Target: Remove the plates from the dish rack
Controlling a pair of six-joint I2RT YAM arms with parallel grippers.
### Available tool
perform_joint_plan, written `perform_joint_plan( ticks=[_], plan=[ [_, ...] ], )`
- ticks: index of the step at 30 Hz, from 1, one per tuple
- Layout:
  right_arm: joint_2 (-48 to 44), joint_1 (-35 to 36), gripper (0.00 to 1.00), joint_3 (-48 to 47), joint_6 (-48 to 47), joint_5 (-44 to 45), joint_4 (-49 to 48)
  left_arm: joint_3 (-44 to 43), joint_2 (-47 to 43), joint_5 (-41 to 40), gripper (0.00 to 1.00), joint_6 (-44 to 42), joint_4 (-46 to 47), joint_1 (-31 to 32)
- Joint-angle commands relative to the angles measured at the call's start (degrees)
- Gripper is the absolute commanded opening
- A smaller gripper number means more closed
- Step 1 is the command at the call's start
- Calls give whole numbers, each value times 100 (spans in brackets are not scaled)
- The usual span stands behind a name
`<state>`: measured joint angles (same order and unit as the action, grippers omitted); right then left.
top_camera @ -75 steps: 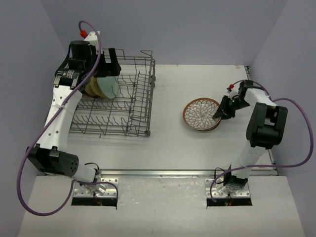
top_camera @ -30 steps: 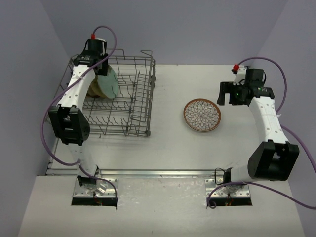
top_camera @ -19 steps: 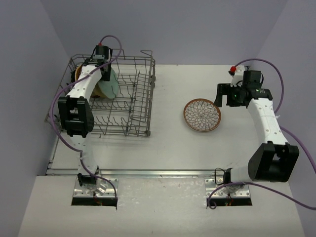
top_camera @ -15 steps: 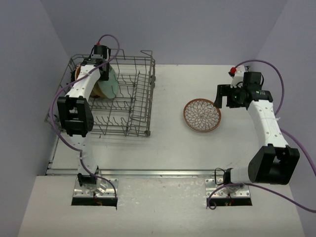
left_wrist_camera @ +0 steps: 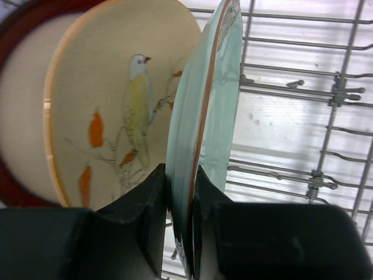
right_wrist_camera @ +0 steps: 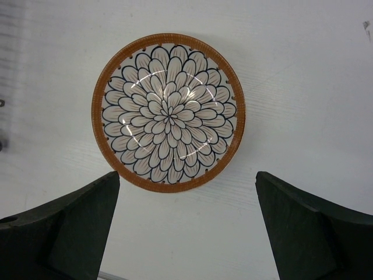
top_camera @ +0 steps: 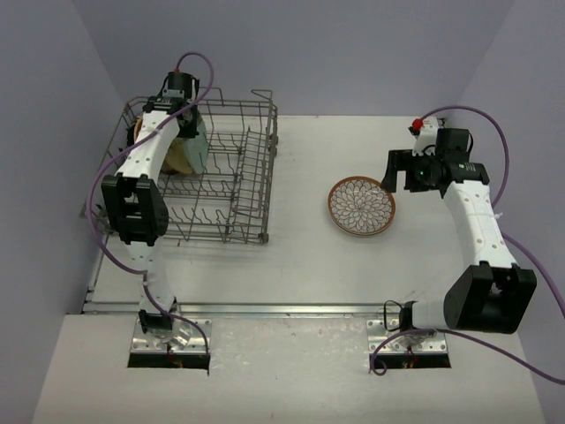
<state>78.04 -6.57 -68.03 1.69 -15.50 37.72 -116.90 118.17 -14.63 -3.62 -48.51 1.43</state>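
The mint green plate (left_wrist_camera: 218, 105) stands upright on its edge in the dish rack (top_camera: 221, 190), near its middle. My left gripper (left_wrist_camera: 182, 175) is shut on that plate's rim, one finger pressed on each face. Behind it stand a cream plate with a bird (left_wrist_camera: 116, 99) and a red-rimmed beige plate (left_wrist_camera: 23, 116). The brown-rimmed petal plate (right_wrist_camera: 168, 112) lies flat on the table to the right of the rack. My right gripper (right_wrist_camera: 185, 178) hovers above it, open and holding nothing.
The rack's upright tines and raised wire sides (left_wrist_camera: 303, 87) surround the standing plates. The white table (top_camera: 291, 256) stretches between the rack and the petal plate (top_camera: 361, 206). Purple walls close in the left, back and right.
My left gripper has closed onto the mint green plate's rim after moving down. The right arm has risen and opened above the petal plate.
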Motion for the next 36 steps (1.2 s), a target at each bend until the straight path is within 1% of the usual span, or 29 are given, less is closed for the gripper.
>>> perform_joint_plan(
  ticks=[1, 4, 8, 9, 11, 13, 17, 18, 20, 22, 23, 26, 29, 30, 31, 32, 34, 36],
  plan=[
    [-226, 60, 99, -35, 5, -102, -273, -666, -794, -825, 0, -296, 536, -72],
    [-243, 95, 99, -94, 37, -141, -304, -704, -1183, -1082, 0, -594, 825, -57],
    [-222, 154, 99, -159, 95, -226, -344, -365, -1665, -1244, 0, -932, 1327, 43],
    [-219, 163, 99, -167, 115, -265, -338, -351, -1741, -1213, 0, -948, 1353, 57],
    [-234, 173, 99, -218, 180, -455, -343, -381, -1976, -905, 0, -881, 1294, 74],
    [-298, 181, 99, -242, 272, -692, -419, -447, -2241, -435, 0, -699, 1236, 84],
    [-433, 200, 99, -208, 414, -1045, -649, -410, -2809, 863, 0, -261, 1194, 86],
    [-475, 200, 99, -182, 452, -1177, -718, -370, -2925, 1323, 0, -155, 1188, 86],
    [-674, 200, 99, -140, 597, -1772, -994, -34, -3351, 3149, 0, 69, 1223, 93],
    [-819, 200, 99, -119, 793, -2284, -1175, 177, -3515, 3906, 0, 64, 1240, 215],
    [-886, 200, 99, -110, 909, -2498, -1283, 265, -3557, 4096, 0, 43, 1219, 287],
    [-1147, 238, 99, -6, 1488, -3133, -1983, 571, -3541, 5015, 0, -31, 903, 525],
    [-1252, 441, 99, -6, 2022, -3411, -2413, 1059, -3546, 5555, 0, -83, 804, 817],
    [-1217, 597, 99, -39, 2154, -3407, -2518, 1161, -3543, 5724, 0, -143, 772, 1075],
    [-1143, 883, 99, -87, 2264, -3346, -2533, 1244, -3526, 5726, 0, -203, 704, 1259],
    [-1126, 935, 99, -95, 2278, -3336, -2536, 1321, -3501, 5729, 0, -261, 690, 1439],
    [-919, 1488, 99, -175, 2422, -3223, -2568, 1456, -3370, 5779, 0, -356, 546, 1884],
    [-734, 1664, 99, -189, 2591, -3258, -2693, 1508, -3277, 5835, 0, -371, 517, 2053]
  ],
)
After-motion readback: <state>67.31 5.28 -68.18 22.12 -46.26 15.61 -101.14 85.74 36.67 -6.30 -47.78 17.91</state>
